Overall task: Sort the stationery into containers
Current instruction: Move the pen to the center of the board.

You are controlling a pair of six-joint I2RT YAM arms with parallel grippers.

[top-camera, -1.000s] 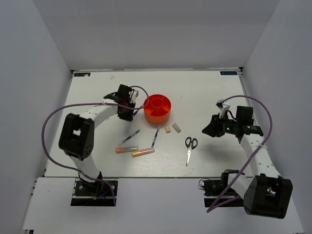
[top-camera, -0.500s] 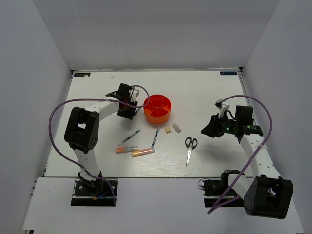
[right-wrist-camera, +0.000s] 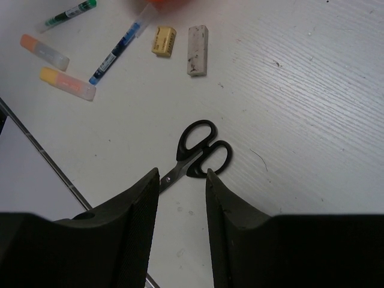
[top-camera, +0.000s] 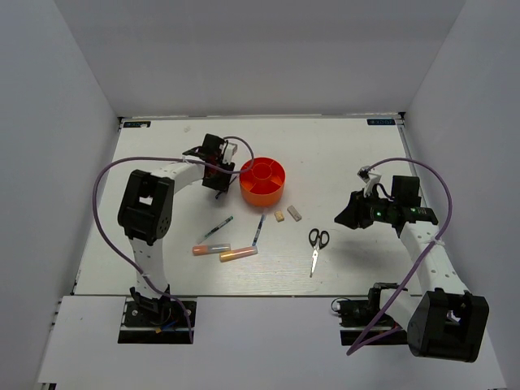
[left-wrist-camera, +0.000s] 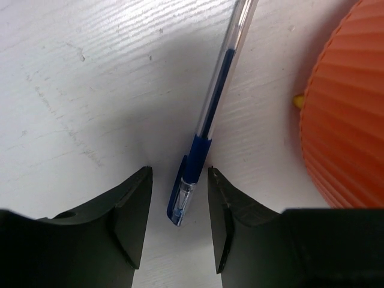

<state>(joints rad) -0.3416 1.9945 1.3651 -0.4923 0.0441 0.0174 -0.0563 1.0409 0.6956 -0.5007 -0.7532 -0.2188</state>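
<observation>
Pen (left-wrist-camera: 218,87) | L hand (left-wrist-camera: 179,175) part-open, straddles its cap end | R hand (right-wrist-camera: 182,179) open

Standing just above centre of the top view: organizer (top-camera: 263,193). Lying just below and right of it, side by side: erasers (top-camera: 279,217). Lying lower right of those: scissors (top-camera: 315,248). Lying below the organizer: two pens (top-camera: 216,231), with markers (top-camera: 211,249) just beneath. Lying left of the organizer in the left wrist view: another pen (left-wrist-camera: 210,114).
</observation>
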